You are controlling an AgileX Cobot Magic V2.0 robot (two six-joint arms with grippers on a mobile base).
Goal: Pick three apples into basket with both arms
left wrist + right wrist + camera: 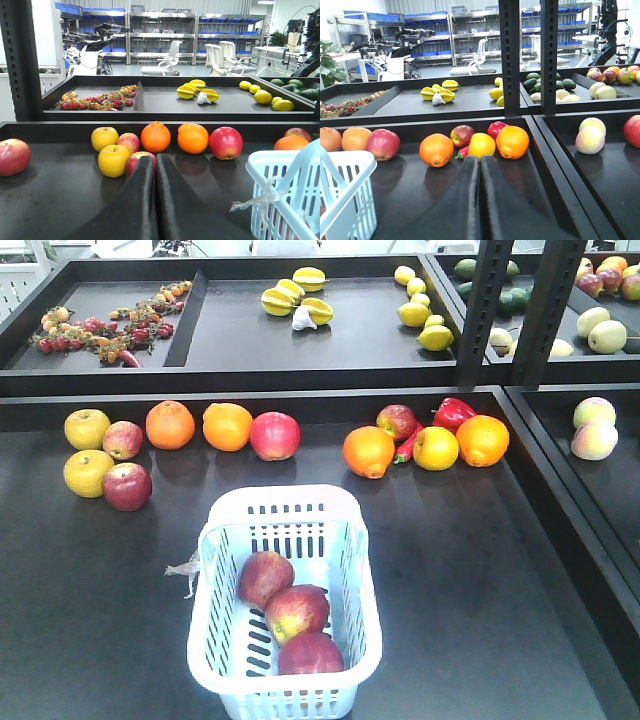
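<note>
Three dark red apples (265, 577) (297, 611) (311, 654) lie in a row inside the pale blue basket (215, 540) at the front middle of the table. The basket's corner also shows in the left wrist view, basket (270, 170), and in the right wrist view, basket (355, 165). My left gripper (155, 160) is shut with nothing in it, low over the table left of the basket. My right gripper (480, 160) is likewise shut and empty, right of the basket. Neither arm shows in the front view.
Along the back of the table lie yellow apples (87, 428), red apples (127, 486) (275, 435), oranges (170, 424) (368, 451), a lemon (435, 448) and a red pepper (452, 412). A raised divider wall (560, 490) bounds the table on the right. Black uprights (485, 310) stand behind.
</note>
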